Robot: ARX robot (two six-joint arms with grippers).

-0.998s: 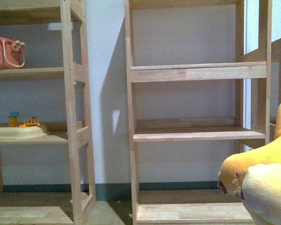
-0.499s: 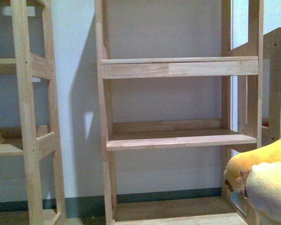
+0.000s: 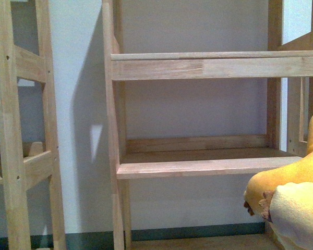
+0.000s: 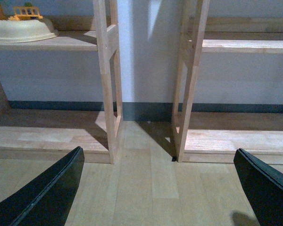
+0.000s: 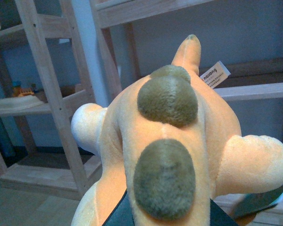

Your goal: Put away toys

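The left fingers (image 4: 47, 193) are spread wide with nothing between them, low over the floor (image 4: 151, 188). Beyond them two shelves (image 4: 108, 80) stand against the wall, with the gap between the shelves straight ahead. A cream dish (image 4: 19, 30) sits on a board, far off past one finger. The right fingers (image 5: 117, 215) clasp the plush (image 5: 165, 155) from both sides at its near end. Its brown nubs (image 5: 167, 100) lie just beyond them, and its tag (image 5: 215, 74) is at the far end.

Dim bluish light — slanting shadows on the wall (image 3: 78, 62), mild blur
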